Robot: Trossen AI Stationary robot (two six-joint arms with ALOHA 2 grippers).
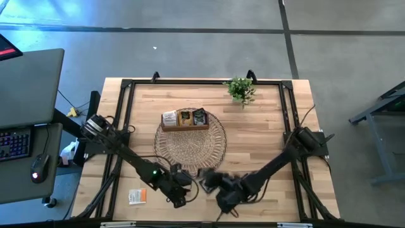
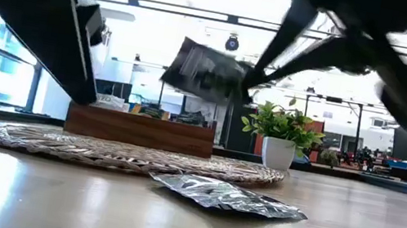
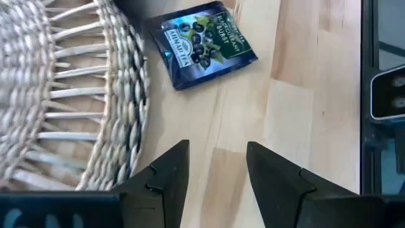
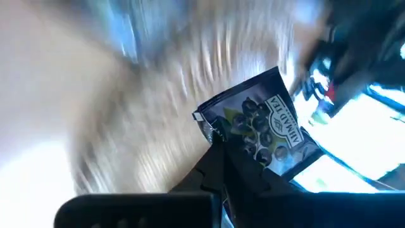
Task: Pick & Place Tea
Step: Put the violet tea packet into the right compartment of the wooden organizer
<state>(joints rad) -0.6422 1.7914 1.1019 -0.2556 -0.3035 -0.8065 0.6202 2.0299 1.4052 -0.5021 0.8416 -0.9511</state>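
Pale wooden table: right hand clamps a dark blue foil tea packet aloft, likely for carrying; left hand, fingers apart, hovers beside the round woven mat.

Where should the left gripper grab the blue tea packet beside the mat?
Probably the edge away from the woven mat. The blue tea packet lies flat on the table, its other side close to the mat's rim, so come straight down with the open left gripper, jaws straddling that free edge.
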